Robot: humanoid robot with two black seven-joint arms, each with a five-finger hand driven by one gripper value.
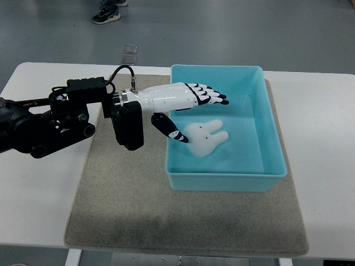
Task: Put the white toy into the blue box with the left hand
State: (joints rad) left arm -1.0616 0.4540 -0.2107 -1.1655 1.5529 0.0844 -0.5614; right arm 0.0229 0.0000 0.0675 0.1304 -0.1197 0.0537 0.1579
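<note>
Now white toy lies in blue box, ears pointing right.

Pretty plain setup here: a smooth white tabletop with rounded corners, and a grey-beige rectangular fabric mat laid over its middle. Behind it there's glossy grey floor catching soft overhead light. Up top, someone's dark sneaker pokes in, and a small clear square thing lies on the floor.
</note>
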